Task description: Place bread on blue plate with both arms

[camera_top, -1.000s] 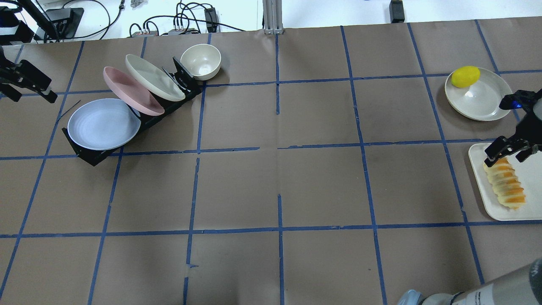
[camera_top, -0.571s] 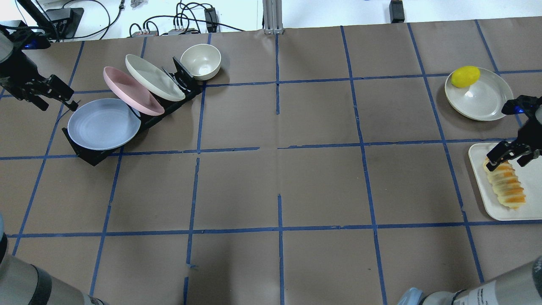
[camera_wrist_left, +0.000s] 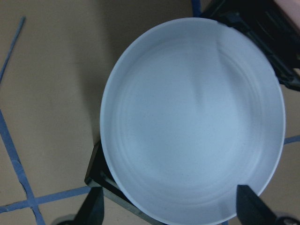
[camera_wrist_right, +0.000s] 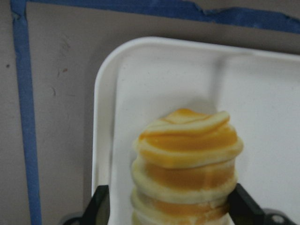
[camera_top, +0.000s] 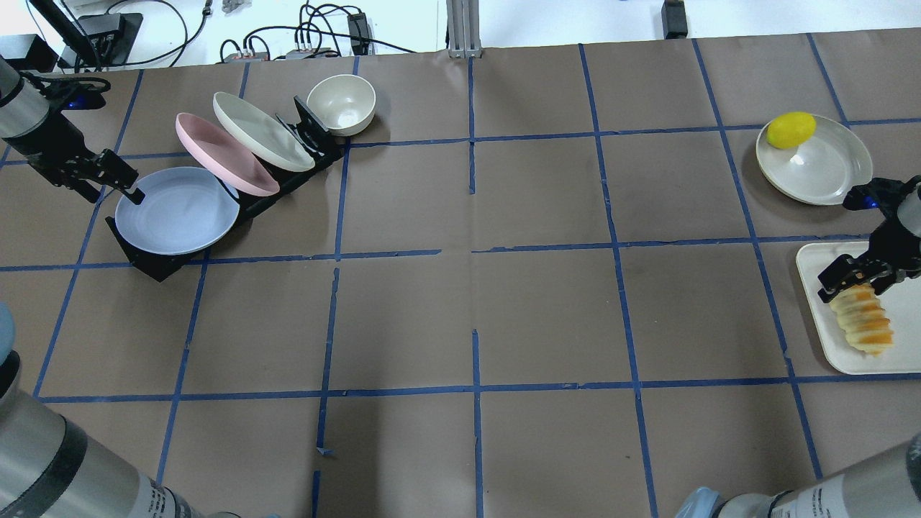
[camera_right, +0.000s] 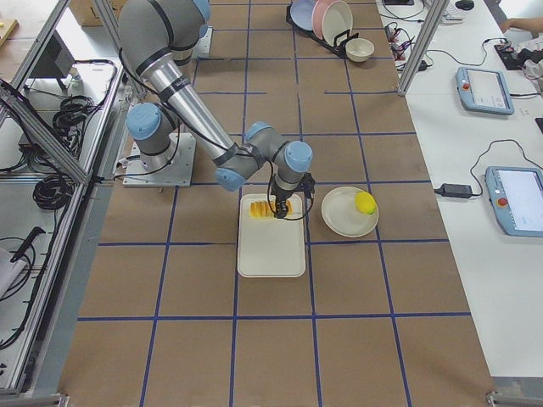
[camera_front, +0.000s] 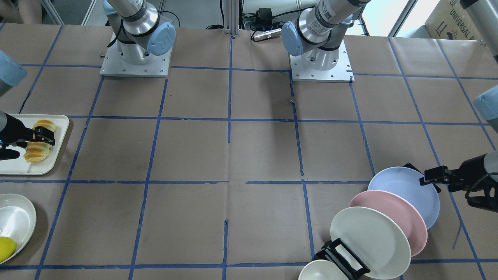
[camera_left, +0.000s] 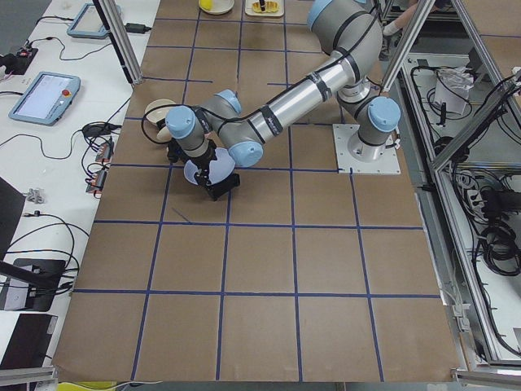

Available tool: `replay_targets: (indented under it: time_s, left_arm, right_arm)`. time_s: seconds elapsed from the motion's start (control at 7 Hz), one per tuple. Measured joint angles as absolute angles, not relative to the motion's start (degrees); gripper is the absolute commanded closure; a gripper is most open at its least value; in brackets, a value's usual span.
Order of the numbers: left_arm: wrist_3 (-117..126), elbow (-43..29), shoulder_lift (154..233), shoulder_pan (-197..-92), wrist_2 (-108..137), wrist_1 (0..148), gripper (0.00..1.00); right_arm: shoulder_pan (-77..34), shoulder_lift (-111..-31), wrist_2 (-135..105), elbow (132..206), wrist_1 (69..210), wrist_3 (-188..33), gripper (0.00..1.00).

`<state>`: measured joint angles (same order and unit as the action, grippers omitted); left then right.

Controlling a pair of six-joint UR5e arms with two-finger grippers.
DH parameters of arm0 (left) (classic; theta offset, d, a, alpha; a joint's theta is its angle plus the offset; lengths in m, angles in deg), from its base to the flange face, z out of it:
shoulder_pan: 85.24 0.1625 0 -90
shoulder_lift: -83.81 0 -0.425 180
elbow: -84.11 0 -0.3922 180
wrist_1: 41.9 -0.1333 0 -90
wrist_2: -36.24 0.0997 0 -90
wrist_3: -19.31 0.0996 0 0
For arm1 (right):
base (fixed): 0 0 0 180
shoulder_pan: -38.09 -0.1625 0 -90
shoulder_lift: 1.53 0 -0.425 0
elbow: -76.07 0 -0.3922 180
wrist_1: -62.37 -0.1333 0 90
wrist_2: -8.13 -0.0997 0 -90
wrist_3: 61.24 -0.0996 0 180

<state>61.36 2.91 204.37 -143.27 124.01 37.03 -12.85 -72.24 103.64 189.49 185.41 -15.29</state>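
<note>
The blue plate (camera_top: pixel 176 212) leans in the front slot of a black rack (camera_top: pixel 155 265); it also fills the left wrist view (camera_wrist_left: pixel 192 122). My left gripper (camera_top: pixel 114 191) is open at the plate's left rim, one fingertip (camera_wrist_left: pixel 96 208) on each side of the rim. The bread (camera_top: pixel 863 324) lies on a white tray (camera_top: pixel 896 360) at the right edge. My right gripper (camera_top: pixel 854 288) is open and straddles the bread's far end (camera_wrist_right: pixel 187 159), low over it.
A pink plate (camera_top: pixel 223 162) and a cream plate (camera_top: pixel 262 133) stand in the rack behind the blue one, with a cream bowl (camera_top: pixel 342 104) beyond. A yellow lemon (camera_top: pixel 791 129) sits on a cream plate (camera_top: pixel 820 173) beyond the tray.
My left gripper has moved right from the table's far left to the blue plate's rim. My right gripper has shifted slightly along the bread and sits lower over its end.
</note>
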Motion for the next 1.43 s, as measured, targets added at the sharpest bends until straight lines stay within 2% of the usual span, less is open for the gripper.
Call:
replay_targets:
  time_s: [0.29,0.71,1.0,1.14,1.29,1.43]
  left_arm:
    - [62.0,4.2,207.3,-142.5,123.1,36.3,0.0]
    - [62.0,4.9,208.9,-142.8,121.6,35.9,0.0]
    - [62.1,4.9,209.4,-142.8,121.1,35.2,0.0]
    - [62.1,4.9,209.5,-142.8,121.0,35.1,0.07]
    - [62.1,4.8,209.6,-142.8,121.0,35.1,0.33]
    - [62.1,4.8,209.6,-142.9,121.0,35.1,0.54]
  right_arm:
    - [-12.9,-72.2,104.0,189.7,185.4,-15.3,0.96]
    - [-12.9,-72.7,104.2,189.0,184.8,-14.9,0.95]
    - [-13.2,-74.1,104.2,184.7,179.7,-15.1,0.95]
    - [-13.4,-75.0,104.2,180.2,174.3,-15.1,0.95]
    - [-14.0,-75.5,104.1,174.8,168.3,-15.1,0.94]
    - [-15.3,-75.9,104.1,169.6,162.8,-15.3,0.94]
